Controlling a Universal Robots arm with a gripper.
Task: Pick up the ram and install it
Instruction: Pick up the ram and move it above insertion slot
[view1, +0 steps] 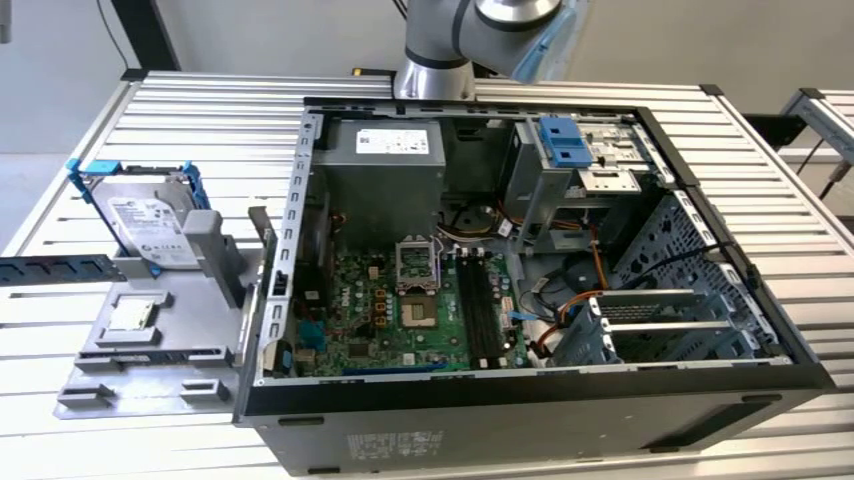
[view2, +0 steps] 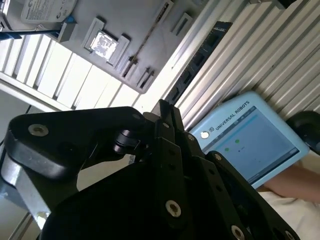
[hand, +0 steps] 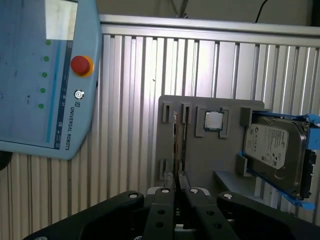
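While the arm (view1: 441, 45) stands at the far side of the open computer case (view1: 534, 400), your gripper (hand: 176, 176) has its fingers closed on the ram stick; both wrist views show the black tips meeting on it.

The ram (view1: 60, 270) is at the exterior view's left, outside the case. It is a narrow blue stick with a row of dark chips. It is held in the air, its free end appearing near a small grey block on the grey tray (view1: 200, 300), just beside the hard drive (view1: 140, 215) in its blue bracket. Its broad face is turned toward that camera. It is well apart from the long black slots (view1: 481, 320) on the motherboard, so no part of the install is done.

Expect the stick to be very light and stiff, yet thin and easily damaged — the chips and the contact edge are the parts to spare. You would do best to hold it near mid-length, pads on the two flat faces close to the long edge away from the contacts, so it hangs level and does not swing. The faces look smooth, so a grip near one end would likely let it pivot — squeeze firmly but not hard enough to stress the board.
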